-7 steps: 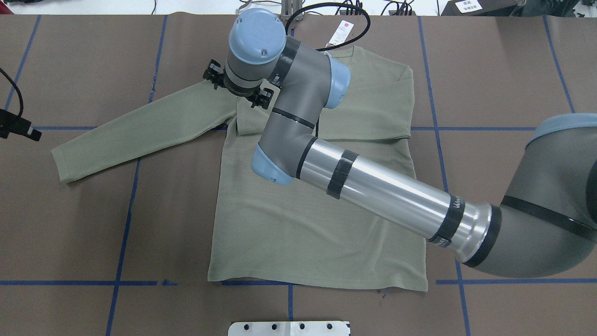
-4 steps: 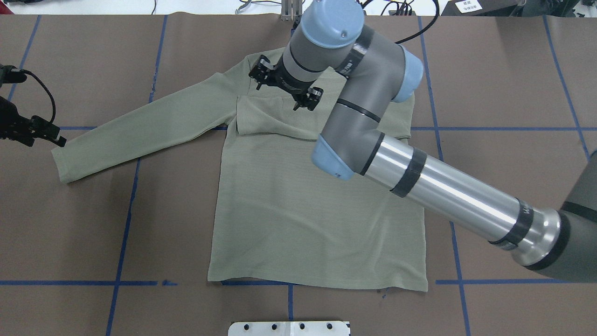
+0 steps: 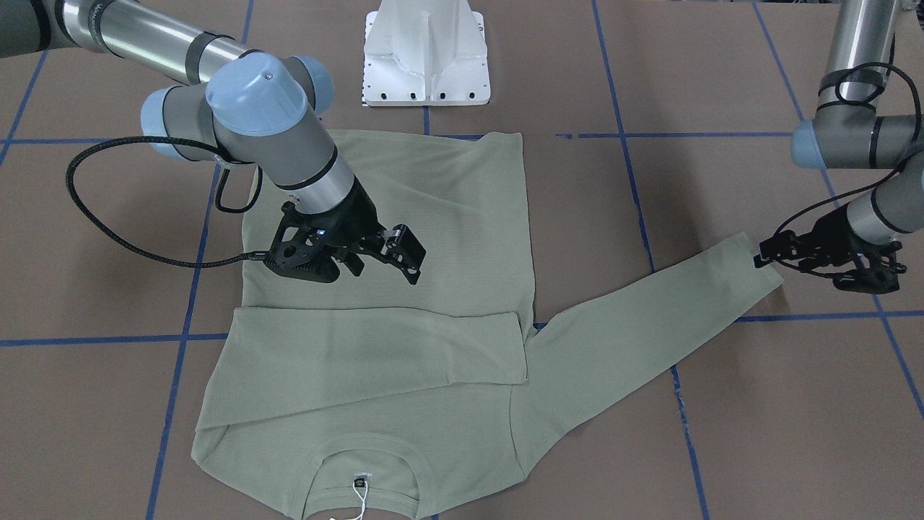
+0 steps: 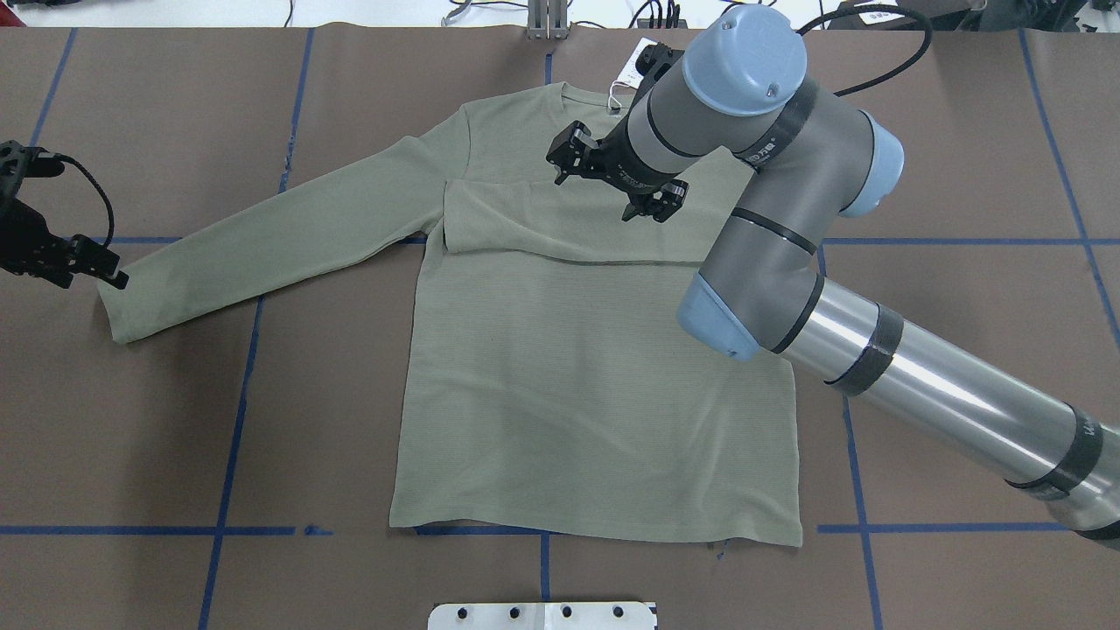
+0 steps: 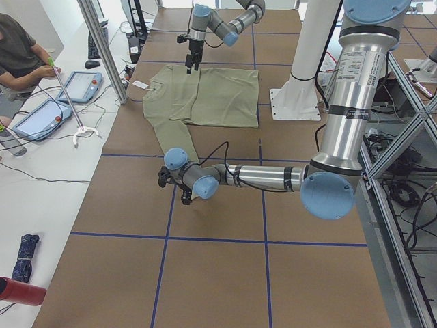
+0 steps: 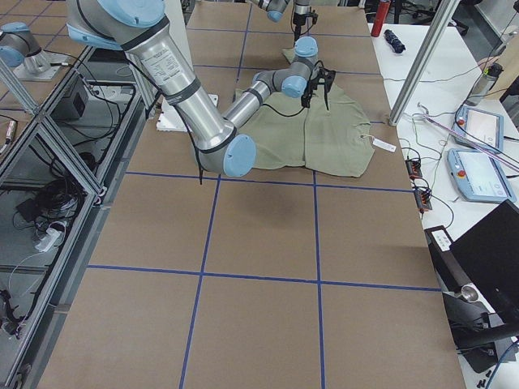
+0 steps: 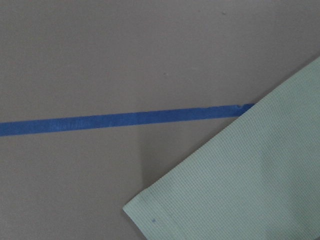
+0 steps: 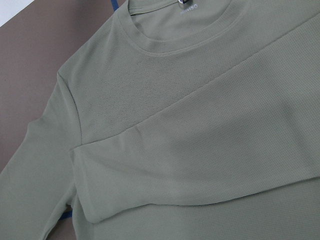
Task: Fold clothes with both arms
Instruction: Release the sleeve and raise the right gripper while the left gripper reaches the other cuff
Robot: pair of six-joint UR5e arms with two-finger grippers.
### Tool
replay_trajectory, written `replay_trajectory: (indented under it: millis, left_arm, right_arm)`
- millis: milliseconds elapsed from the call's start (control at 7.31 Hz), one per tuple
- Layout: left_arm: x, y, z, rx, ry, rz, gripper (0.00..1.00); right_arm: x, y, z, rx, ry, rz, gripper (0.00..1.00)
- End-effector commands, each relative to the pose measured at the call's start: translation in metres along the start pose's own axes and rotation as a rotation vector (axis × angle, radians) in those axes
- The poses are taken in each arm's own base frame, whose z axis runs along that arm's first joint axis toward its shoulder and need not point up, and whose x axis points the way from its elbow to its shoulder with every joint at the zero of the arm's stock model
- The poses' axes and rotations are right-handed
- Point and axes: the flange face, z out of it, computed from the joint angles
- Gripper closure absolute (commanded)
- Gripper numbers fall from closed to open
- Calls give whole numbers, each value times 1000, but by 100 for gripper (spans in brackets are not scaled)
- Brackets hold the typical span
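1. Overhead: a second ago the right gripper (image 4: 614, 178) hung over the shirt's (image 4: 595, 394) far shoulder. It has since swept back across the chest and is now empty, jaws spread. The folded sleeve (image 4: 525, 223) lies flat just under and beside it, so that fold looks finished. Meanwhile the left gripper (image 4: 83, 262) has come in from the table (image 4: 175, 437) edge to the cuff (image 4: 122, 306) of the free sleeve (image 4: 280, 232), probably to take it next.
2. Overhead, pose: the right arm (image 4: 919, 394) reaches diagonally over the shirt's side, wrist bent down.
3. Front view: the right gripper stands clear above the cloth, with the collar (image 3: 361, 462) well nearer the camera. The left gripper's tip is at the cuff's corner, and its jaws are parted.
4. Left side view: the left arm (image 5: 266, 178) lies low and nearly level, its wrist turned down at the cuff.
5. Right side view: the right arm stretches out over the shirt, its gripper pointing down.
6. Left wrist view: the cuff corner lies flat below, beside blue tape (image 7: 125, 120), and no fingers show.
7. Right wrist view: the collar and folded sleeve lie smooth beneath.
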Motion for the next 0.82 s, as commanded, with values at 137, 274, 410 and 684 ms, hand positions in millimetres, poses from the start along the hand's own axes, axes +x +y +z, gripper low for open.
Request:
replay_trajectory:
  millis: [137, 274, 410, 684]
  left_arm:
    - [0, -9, 7, -1, -13, -3, 25]
    - [-1, -9, 8, -2, -16, -6, 29]
    - [-7, -8, 12, -9, -21, -13, 29]
    - [-2, -6, 20, -24, -21, -7, 32]
  right_arm:
    - [4, 0, 1, 6, 3, 0, 1]
    - [4, 0, 1, 6, 3, 0, 1]
    - [5, 0, 0, 8, 3, 0, 1]
    - [5, 0, 0, 8, 1, -1, 1]
